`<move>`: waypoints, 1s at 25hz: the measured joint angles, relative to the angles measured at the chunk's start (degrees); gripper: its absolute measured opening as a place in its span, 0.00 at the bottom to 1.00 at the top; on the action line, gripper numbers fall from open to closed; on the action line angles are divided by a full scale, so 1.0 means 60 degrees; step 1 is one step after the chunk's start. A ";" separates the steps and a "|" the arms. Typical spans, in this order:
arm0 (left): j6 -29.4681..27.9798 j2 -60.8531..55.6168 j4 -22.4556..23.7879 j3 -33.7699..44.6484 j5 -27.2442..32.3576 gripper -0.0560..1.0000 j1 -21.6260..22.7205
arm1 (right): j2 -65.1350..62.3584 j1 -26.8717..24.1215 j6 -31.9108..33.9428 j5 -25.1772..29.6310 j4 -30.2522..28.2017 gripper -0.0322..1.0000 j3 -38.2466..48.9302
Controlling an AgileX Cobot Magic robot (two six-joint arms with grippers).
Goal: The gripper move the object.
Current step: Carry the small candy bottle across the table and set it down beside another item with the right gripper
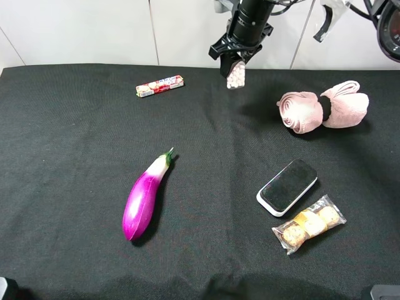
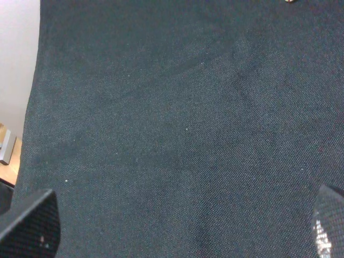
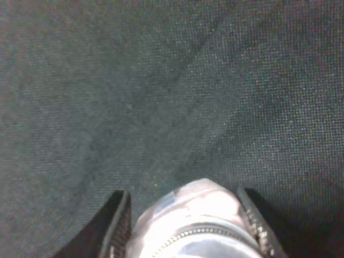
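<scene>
Right gripper (image 1: 235,63) pinches the pellet bottle (image 1: 235,76) by its cap; a slack hold could drop it onto the table (image 1: 75,156) below.

Pink-white bottle (image 1: 235,75); purple eggplant (image 1: 141,201)

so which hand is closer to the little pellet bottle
Right. The right hand is shut on the bottle; the left hand is apart from it, with mostly bare cloth in its view.
</scene>
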 joint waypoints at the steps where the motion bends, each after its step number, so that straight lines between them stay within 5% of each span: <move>1: 0.0000 0.0000 0.0000 0.0000 0.0000 0.99 0.0000 | -0.0045 0.0125 0.0025 0.0000 -0.0063 0.34 0.0000; 25: 0.0000 0.0000 0.0000 0.0000 0.0000 0.99 0.0000 | -0.0448 0.2977 0.0806 0.0028 -0.0417 0.34 0.0007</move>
